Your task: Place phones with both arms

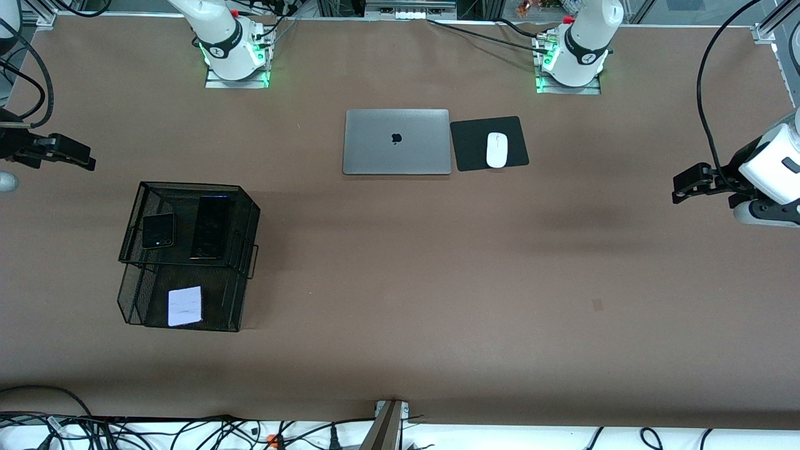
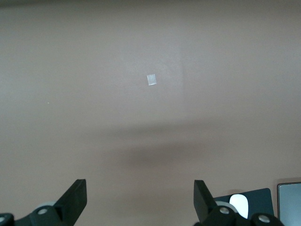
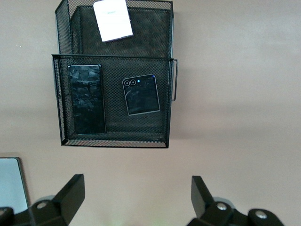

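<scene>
A black mesh two-tier tray (image 1: 247, 237) stands toward the right arm's end of the table. Its upper tier holds a small black flip phone (image 1: 158, 230) with two lenses and a long black slab phone (image 1: 210, 227) side by side. The lower tier, nearer the front camera, holds a pale lilac-white flip phone (image 1: 185, 306). My right gripper (image 1: 84, 159) hovers open and empty over bare table beside the tray. Its wrist view shows the slab (image 3: 86, 99), the black flip phone (image 3: 141, 94) and the pale phone (image 3: 113, 20). My left gripper (image 1: 680, 187) hangs open and empty over bare table at the left arm's end.
A shut silver laptop (image 1: 397, 142) lies between the arm bases. Beside it a white mouse (image 1: 497, 150) rests on a black pad (image 1: 475, 147). A small pale square (image 2: 151, 79) marks the brown table. Cables run along the table's front edge.
</scene>
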Action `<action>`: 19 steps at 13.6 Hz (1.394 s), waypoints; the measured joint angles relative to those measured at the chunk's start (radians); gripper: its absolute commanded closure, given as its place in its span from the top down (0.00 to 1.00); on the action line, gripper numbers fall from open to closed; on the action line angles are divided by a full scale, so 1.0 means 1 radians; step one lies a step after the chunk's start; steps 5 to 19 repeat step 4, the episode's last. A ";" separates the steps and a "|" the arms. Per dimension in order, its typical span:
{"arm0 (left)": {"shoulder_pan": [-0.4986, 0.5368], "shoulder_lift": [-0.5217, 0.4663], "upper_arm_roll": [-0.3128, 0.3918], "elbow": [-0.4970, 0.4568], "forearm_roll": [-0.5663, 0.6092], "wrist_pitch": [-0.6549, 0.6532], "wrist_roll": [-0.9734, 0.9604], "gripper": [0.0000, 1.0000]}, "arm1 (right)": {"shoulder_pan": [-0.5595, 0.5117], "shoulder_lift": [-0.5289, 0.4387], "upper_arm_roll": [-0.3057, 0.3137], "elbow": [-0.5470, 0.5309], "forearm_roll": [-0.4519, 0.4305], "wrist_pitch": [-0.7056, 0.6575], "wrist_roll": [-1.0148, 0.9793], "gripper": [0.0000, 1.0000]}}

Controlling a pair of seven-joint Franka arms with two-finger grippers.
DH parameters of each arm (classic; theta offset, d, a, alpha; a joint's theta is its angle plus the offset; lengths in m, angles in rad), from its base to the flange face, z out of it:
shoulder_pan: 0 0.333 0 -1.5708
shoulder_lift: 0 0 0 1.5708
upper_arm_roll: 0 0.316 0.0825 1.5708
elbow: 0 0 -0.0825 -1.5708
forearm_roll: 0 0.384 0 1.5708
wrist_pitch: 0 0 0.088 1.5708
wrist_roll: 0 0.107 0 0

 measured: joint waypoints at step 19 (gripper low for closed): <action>0.001 0.000 0.001 0.000 0.000 -0.001 0.000 1.00 | 0.000 0.000 0.009 -0.005 0.000 0.000 0.006 1.00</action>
